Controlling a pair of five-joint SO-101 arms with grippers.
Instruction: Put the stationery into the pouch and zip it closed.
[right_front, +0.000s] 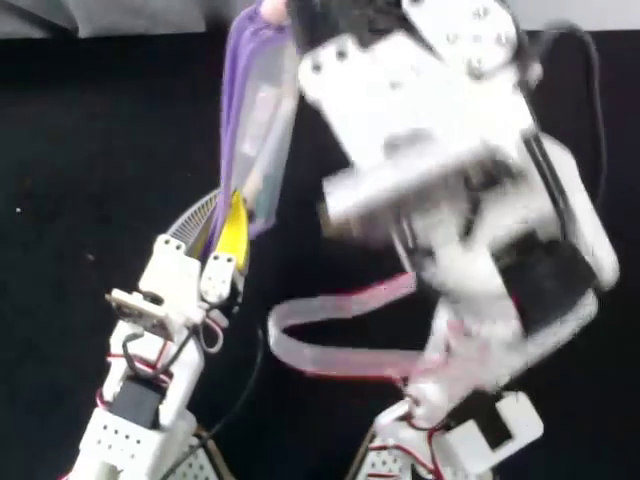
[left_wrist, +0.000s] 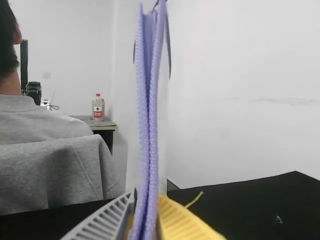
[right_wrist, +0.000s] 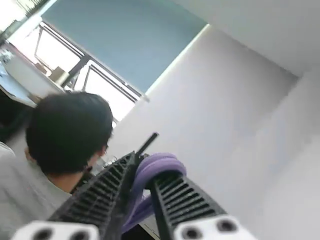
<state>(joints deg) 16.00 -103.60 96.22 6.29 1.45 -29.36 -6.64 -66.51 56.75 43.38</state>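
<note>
Farthest from me, my right gripper (right_wrist: 142, 176) clamps the top end of the purple pouch (right_front: 256, 120), held up over the far edge of the table (right_front: 60, 150); my left gripper (left_wrist: 146, 216) pinches its lower end; I judge zipping is in hand; next needs a taut, steady pull.

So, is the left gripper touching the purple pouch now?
Touching. In the left wrist view the purple pouch stands pinched between the grey and yellow fingers of the left gripper, with no gap on either side.
</note>
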